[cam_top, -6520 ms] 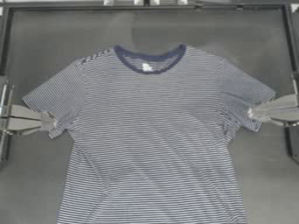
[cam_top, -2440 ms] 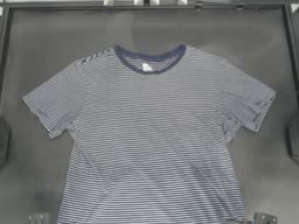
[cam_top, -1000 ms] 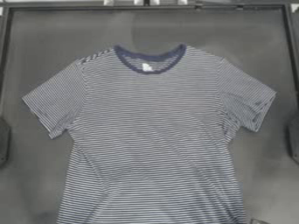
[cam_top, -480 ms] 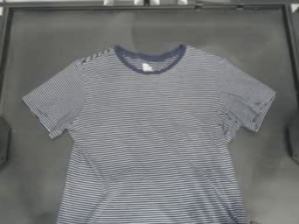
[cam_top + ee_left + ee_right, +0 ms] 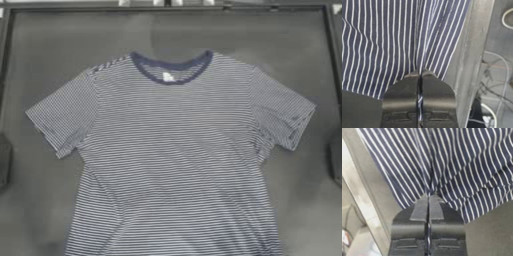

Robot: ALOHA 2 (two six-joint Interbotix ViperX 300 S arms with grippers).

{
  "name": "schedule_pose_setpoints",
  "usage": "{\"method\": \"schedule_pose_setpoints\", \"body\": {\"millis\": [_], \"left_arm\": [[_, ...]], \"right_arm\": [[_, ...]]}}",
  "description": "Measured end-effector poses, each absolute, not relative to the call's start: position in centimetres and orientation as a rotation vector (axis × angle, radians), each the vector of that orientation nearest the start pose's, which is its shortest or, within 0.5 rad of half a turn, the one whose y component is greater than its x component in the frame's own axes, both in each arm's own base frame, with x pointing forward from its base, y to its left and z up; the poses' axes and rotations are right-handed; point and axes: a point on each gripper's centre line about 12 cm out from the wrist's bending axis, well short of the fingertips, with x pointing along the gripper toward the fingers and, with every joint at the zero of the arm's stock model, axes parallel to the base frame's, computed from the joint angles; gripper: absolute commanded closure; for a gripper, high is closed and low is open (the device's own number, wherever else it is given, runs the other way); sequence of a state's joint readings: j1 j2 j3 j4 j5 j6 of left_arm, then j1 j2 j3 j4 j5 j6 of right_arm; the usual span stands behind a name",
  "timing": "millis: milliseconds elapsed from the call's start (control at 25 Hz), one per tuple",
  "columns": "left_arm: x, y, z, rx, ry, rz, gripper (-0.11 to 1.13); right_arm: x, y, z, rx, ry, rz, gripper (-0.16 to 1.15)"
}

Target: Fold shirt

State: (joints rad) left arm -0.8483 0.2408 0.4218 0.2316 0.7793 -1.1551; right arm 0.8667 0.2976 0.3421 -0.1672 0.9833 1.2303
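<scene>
The shirt lies flat and face up on the dark table, its navy collar and small white label toward the far side and both sleeves spread. Neither gripper shows in the top view. In the left wrist view my left gripper is shut on a raised pinch of the striped cloth close to the table's edge. In the right wrist view my right gripper is likewise shut on a ridge of the shirt near its hem.
A metal frame borders the table. A grey edge rail runs beside the left gripper, with cables beyond it. A similar rail runs by the right gripper. Dark arm parts sit at the left and right edges.
Both grippers left the sleeves and went down to the shirt's bottom corners, then passed out of the top view. Over the last second the shirt looks unchanged.
</scene>
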Motion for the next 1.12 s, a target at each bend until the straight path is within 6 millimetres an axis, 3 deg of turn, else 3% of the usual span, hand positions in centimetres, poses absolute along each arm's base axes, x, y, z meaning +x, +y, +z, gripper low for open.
{"method": "schedule_pose_setpoints", "body": {"millis": [440, 880, 1120], "left_arm": [[27.1, -27.5, 11.2, -0.1, 1.34, 0.122, 0.97], [27.2, -27.1, 16.5, -0.086, 1.315, 0.174, 0.97], [26.6, -25.5, 19.4, -0.043, 1.303, 0.239, 0.97]], "right_arm": [[26.8, 28.3, 10.9, 0.05, 1.445, -0.296, 0.89], [26.8, 27.0, 17.4, 0.096, 1.324, -0.267, 0.89], [25.6, 25.2, 20.4, 0.098, 1.3, -0.289, 0.89]]}}
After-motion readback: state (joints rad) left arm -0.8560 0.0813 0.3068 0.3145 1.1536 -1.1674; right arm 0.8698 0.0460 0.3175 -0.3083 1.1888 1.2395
